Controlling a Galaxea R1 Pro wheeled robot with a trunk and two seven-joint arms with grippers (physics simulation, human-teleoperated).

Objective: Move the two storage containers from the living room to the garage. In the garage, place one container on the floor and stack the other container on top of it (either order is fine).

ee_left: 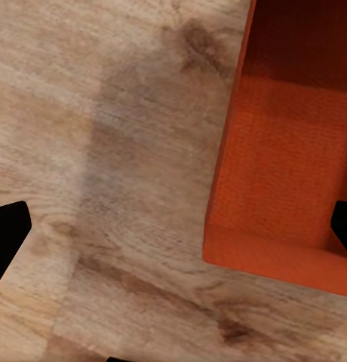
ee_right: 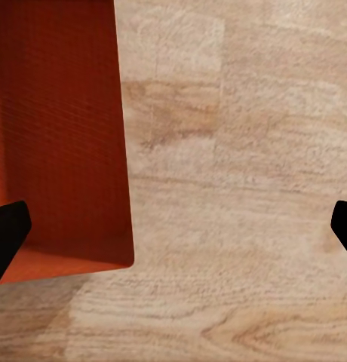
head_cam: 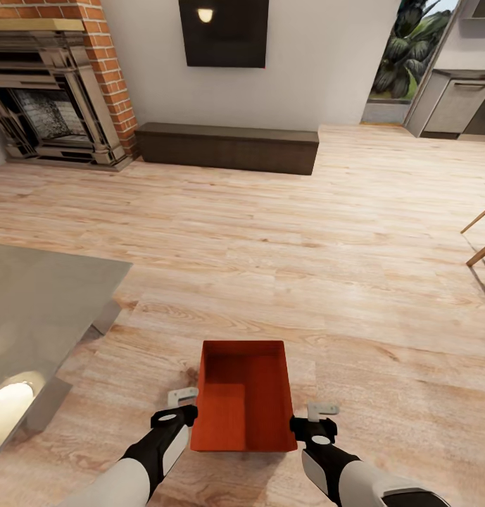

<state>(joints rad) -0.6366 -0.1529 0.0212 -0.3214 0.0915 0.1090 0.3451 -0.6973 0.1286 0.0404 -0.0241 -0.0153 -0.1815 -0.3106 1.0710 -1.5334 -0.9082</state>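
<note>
Red-orange storage container (ee_right: 56, 143), open-topped, on light wood plank floor (ee_right: 241, 188); dark fingertips (ee_right: 7, 230) spread wide, one over container.

- The wall TV (head_cam: 223, 32) is cut by the head view's top edge.
- The fireplace (head_cam: 48, 98) runs off the left edge.
- The storage container (ee_left: 294, 143) is cropped in both wrist views.
</note>
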